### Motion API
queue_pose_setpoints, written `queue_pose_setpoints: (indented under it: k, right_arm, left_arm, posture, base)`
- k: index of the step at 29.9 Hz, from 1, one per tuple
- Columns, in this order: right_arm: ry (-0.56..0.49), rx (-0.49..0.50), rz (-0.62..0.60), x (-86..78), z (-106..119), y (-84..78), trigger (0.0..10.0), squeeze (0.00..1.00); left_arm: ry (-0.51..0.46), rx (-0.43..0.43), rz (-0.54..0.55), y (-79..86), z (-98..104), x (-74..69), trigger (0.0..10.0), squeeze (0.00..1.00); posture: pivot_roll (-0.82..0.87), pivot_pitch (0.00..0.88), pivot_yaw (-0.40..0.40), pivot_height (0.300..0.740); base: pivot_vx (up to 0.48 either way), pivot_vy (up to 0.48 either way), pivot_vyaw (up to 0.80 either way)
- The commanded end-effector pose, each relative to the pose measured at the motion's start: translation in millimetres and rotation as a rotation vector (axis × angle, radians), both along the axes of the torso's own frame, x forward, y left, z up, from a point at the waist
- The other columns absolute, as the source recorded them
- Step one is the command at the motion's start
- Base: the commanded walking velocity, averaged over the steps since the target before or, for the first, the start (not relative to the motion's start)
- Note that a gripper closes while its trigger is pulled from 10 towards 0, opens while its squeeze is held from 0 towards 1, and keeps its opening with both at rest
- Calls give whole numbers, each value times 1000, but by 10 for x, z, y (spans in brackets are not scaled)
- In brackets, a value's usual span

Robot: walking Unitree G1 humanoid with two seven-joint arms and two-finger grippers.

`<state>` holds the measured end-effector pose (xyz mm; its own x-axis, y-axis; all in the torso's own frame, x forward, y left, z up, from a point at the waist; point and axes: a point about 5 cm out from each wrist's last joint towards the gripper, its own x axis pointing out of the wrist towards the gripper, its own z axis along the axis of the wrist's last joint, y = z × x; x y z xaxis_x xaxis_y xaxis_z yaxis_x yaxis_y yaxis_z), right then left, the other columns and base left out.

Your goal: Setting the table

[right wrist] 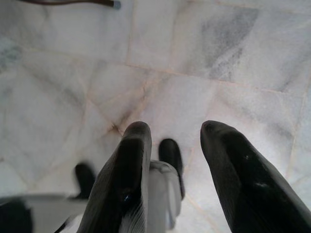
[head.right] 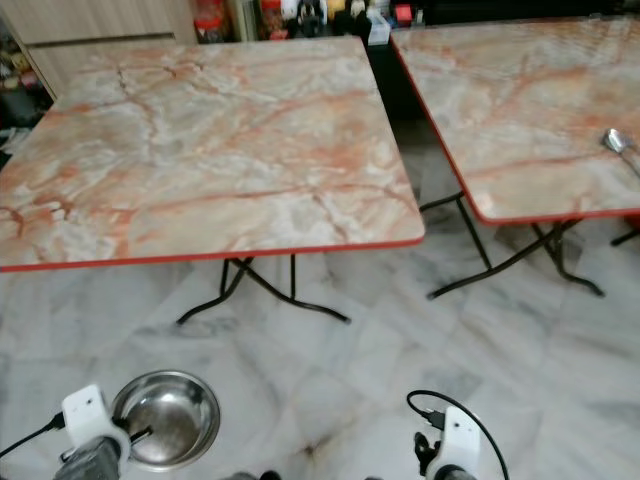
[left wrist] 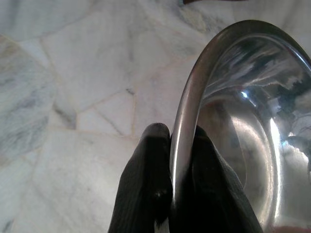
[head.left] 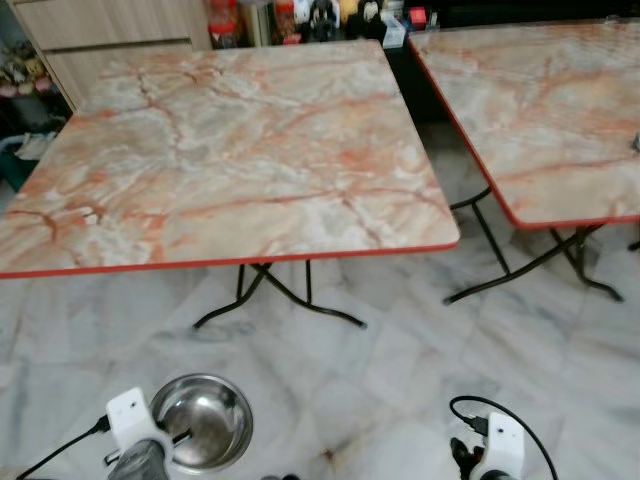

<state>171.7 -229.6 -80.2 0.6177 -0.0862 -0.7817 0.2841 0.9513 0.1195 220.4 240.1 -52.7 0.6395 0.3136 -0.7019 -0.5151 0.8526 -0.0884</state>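
a: where do we stand with the bowl?

b: our left hand has it pinched by the rim, one finger inside, one outside, clamped tight on the thin steel edge. it hangs low over the floor, in front of the near surface, and it looks empty.

a: and the right hand?

b: fingers spread apart, nothing between them, hanging low over the floor tiles. idle.

a: so the step is carrying the bowl up onto the near surface, we judge.

b: yes. a rim pinch on polished steel is a weak hold, so we should lift slowly and keep the bowl from swinging; a quick turn of the wrist could let it pivot or slip out.

a: the red edge is the thing to clear.

b: right. we raise the bowl well above that edge before moving forward, otherwise the underside could knock it. then we lower until the base sits flat, and only then let the fingers part.

a: where on the top?

b: a little in from the near edge, not right at the lip. there's a spoon lying on the other surface to our right; that can wait.
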Motion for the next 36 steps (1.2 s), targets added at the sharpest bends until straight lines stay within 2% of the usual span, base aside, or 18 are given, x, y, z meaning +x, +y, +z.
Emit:
queue_pose_setpoints:
  k: [1,7,21,25,32,36]
  right_arm:
    - [6,14,-1,-3,-16,54,10000,0]
    - [5,16,-2,4,-16,69,10000,0]
    - [-7,16,-20,97,9,134,10000,0]
    - [-6,16,-13,103,9,142,10000,0]
    - [-5,23,-7,76,-11,191,10000,0]
    - [6,21,9,46,-28,209,10000,0]
  left_arm:
    - [4,17,6,58,7,-16,10000,0]
    - [5,26,2,62,16,-5,10000,0]
    - [2,45,-67,19,61,90,10000,0]
    - [1,47,-70,23,66,96,10000,0]
    - [14,64,-82,101,59,47,10000,0]
    - [-5,55,-53,222,70,-5,10000,0]
  posture:
    - [-6,138,30,740]
    - [-6,126,38,740]
    - [-20,21,65,740]
    - [-19,18,65,740]
    - [-18,26,78,740]
    - [0,16,65,740]
  base:
    - [0,334,0]
    - [0,310,0]
    - [0,0,0]
    - [0,0,0]
    - [0,0,0]
    - [0,0,0]
